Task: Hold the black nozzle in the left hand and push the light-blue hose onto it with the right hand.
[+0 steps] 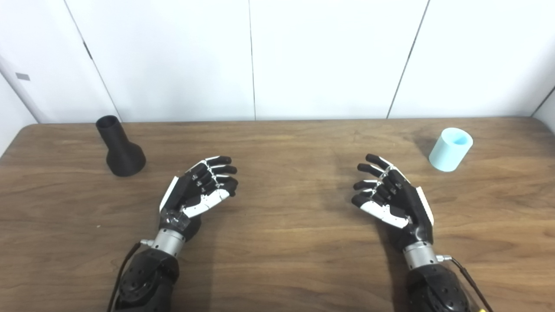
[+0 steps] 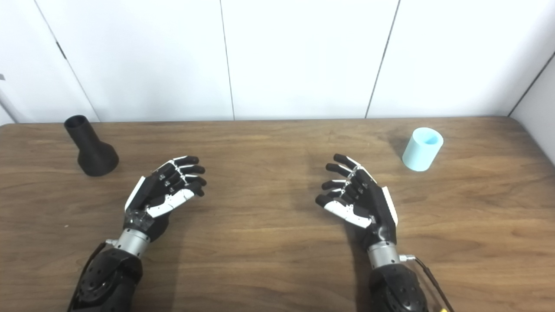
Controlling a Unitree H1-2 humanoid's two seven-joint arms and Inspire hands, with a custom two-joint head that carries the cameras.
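Both palms-inward above the table (image 1: 277,242): left hand (image 1: 197,186) and right hand (image 1: 392,193), fingers released, empty.

Your left hand (image 1: 197,188) and right hand (image 1: 392,195) show black fingers, white side panels, silver wrist collars, black forearms trailing thin cables.
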